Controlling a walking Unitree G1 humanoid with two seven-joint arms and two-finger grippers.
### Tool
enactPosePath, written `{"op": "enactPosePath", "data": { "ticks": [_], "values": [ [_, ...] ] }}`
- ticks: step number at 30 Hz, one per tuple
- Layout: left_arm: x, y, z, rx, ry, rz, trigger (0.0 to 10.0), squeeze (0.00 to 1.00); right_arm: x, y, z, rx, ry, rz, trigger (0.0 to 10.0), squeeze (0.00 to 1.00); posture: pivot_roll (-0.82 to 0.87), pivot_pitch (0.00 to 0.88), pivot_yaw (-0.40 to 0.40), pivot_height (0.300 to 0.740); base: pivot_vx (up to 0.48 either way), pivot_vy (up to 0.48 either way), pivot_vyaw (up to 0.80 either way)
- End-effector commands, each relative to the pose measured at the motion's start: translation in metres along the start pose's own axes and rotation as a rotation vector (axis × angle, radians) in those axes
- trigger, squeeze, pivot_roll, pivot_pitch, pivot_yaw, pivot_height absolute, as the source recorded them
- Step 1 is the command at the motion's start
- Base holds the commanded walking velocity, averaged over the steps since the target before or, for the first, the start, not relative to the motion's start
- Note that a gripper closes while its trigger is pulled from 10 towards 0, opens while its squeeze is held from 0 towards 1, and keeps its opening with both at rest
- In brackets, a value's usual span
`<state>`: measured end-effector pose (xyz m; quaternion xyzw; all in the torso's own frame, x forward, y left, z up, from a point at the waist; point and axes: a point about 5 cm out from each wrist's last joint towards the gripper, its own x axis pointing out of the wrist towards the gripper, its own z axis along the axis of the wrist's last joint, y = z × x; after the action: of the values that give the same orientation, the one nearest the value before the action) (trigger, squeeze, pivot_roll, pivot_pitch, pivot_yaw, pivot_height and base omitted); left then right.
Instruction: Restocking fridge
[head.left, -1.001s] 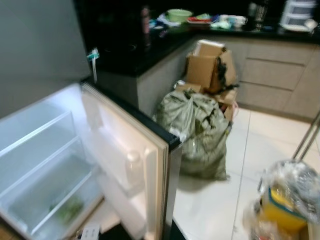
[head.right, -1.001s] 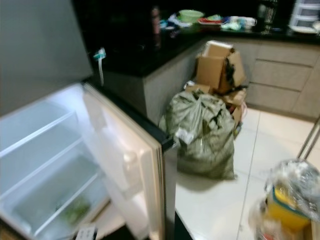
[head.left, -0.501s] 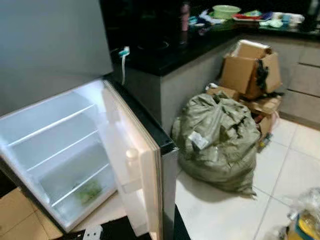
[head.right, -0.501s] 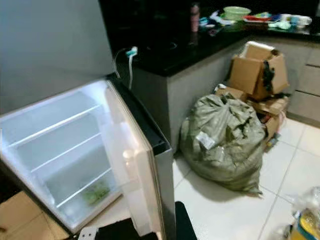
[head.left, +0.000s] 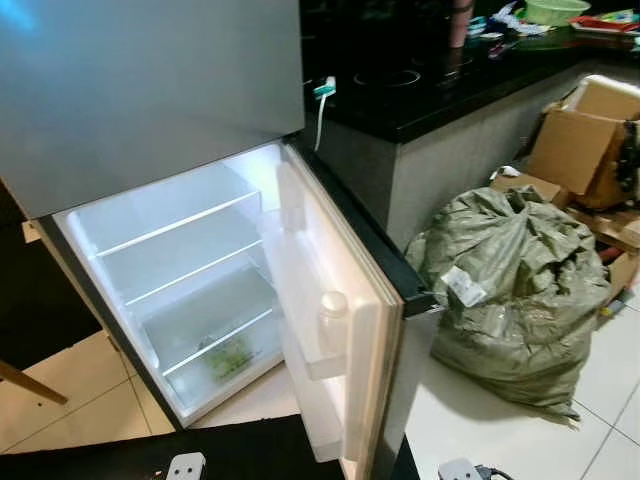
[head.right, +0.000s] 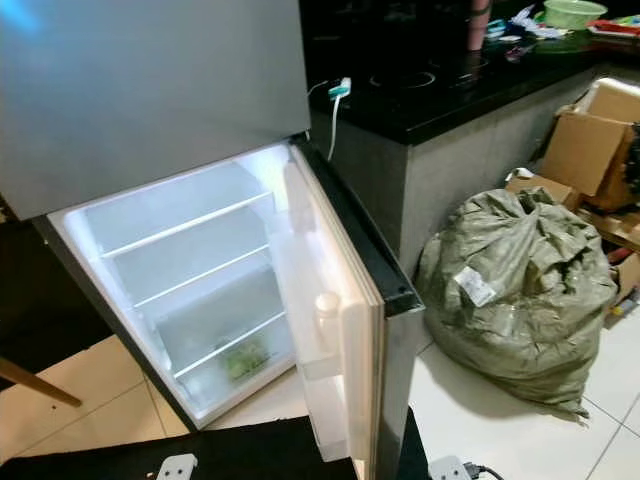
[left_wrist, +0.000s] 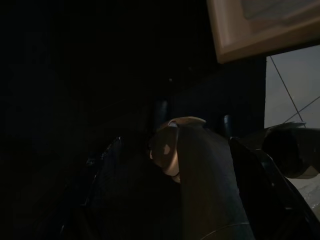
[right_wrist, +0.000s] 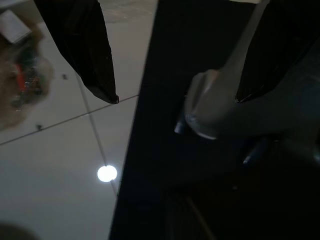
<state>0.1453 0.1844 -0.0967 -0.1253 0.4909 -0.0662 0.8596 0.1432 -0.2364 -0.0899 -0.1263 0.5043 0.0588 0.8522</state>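
Note:
The fridge (head.left: 150, 90) stands with its lower compartment (head.left: 190, 270) lit, and the lower door (head.left: 345, 330) swung out towards me. The glass shelves (head.right: 190, 225) are bare. Some green leaves (head.left: 230, 358) lie in the bottom drawer. A small white bottle (head.left: 333, 322) stands in the door shelf. My right gripper (right_wrist: 177, 97) hangs open above the tiled floor, nothing between its fingers (right_wrist: 85, 50). In the very dark left wrist view my left gripper (left_wrist: 175, 141) hangs low with its fingers apart.
A stuffed green sack (head.left: 515, 280) sits on the floor to the right of the fridge door, cardboard boxes (head.left: 585, 140) behind it. A black counter (head.left: 450, 90) runs behind the fridge. White parts of my own two arms show above a black mat at my feet.
The camera has swung left, so the fridge now sits mid-picture and the plastic-wrapped yellow goods at lower right have left the view. Nothing in the scene itself has moved.

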Motion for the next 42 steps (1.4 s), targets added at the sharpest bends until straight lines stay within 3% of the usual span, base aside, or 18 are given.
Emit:
{"op": "enactPosePath", "data": {
  "ticks": [1,8,13,31,42],
  "values": [
    [0.000,0.001,0.001,0.016,0.008,-0.001,10.0,0.00,-0.001,-0.006,-0.002,0.006,0.021,-0.058,10.0,0.00,-0.13,0.000,0.040,0.740,0.000,0.000,0.00],
    [0.000,-0.001,0.000,0.055,0.019,-0.019,10.0,0.00,-0.003,-0.017,-0.006,0.064,0.035,-0.129,10.0,0.00,-0.14,0.002,0.039,0.740,0.000,-0.245,0.00],
    [0.001,-0.002,-0.001,0.048,0.022,-0.017,10.0,0.00,-0.003,-0.016,-0.005,0.068,0.030,-0.124,10.0,0.00,-0.14,0.005,0.038,0.740,0.000,-0.480,0.00],
    [0.001,-0.003,-0.004,0.063,0.032,-0.022,10.0,0.00,-0.001,-0.015,0.002,0.053,0.007,-0.124,10.0,0.00,-0.14,0.006,0.037,0.740,0.000,0.000,0.34],
    [0.002,-0.004,-0.001,0.033,0.016,-0.015,10.0,0.00,-0.001,-0.022,0.012,0.045,-0.032,-0.137,10.0,0.00,-0.15,0.001,0.032,0.740,0.000,-0.367,0.00]
  ]
}}
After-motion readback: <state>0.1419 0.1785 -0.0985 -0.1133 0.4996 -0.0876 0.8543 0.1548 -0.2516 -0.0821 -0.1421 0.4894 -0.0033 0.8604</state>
